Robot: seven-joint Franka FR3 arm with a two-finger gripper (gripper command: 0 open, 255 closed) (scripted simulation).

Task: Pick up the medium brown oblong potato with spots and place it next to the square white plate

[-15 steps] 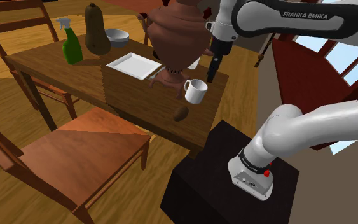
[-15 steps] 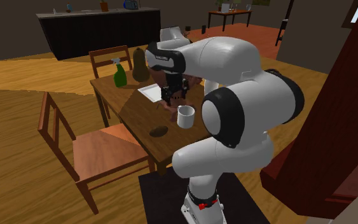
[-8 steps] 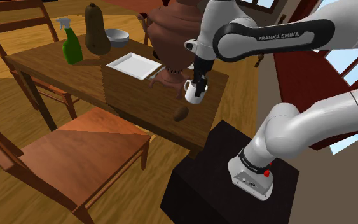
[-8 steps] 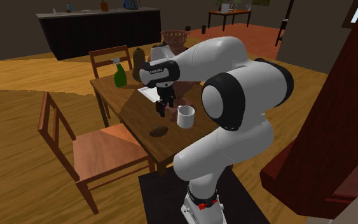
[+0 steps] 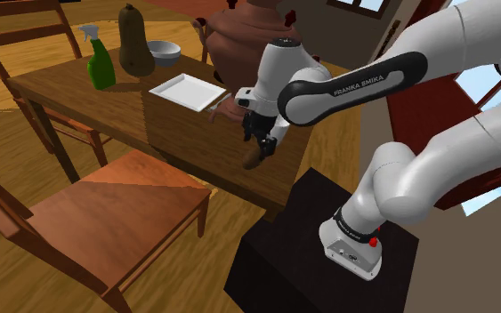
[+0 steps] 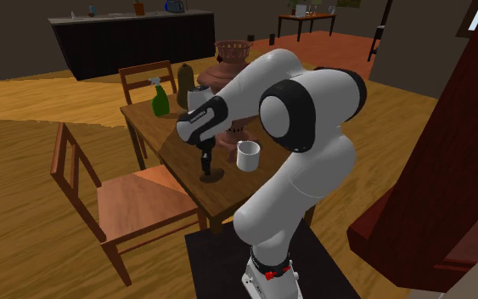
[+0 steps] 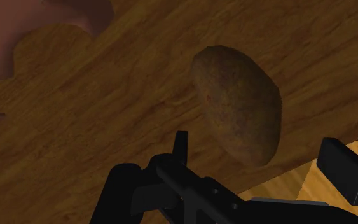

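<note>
Wrist view: poises spread, empty gripper [image 7: 259,145] over potato [image 7: 238,102] at table [image 5: 61,82] edge; leaves grasp and placing by plate [image 5: 186,91] undone.

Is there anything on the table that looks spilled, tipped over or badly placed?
Nothing is spilled or tipped; the mug stands upright. One thing stands out: the potato lies close to the edge of the table, where a nudge might roll it off.

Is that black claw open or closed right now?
Open: the gripper has its fingers apart in the wrist view, the potato untouched on the table.
</note>
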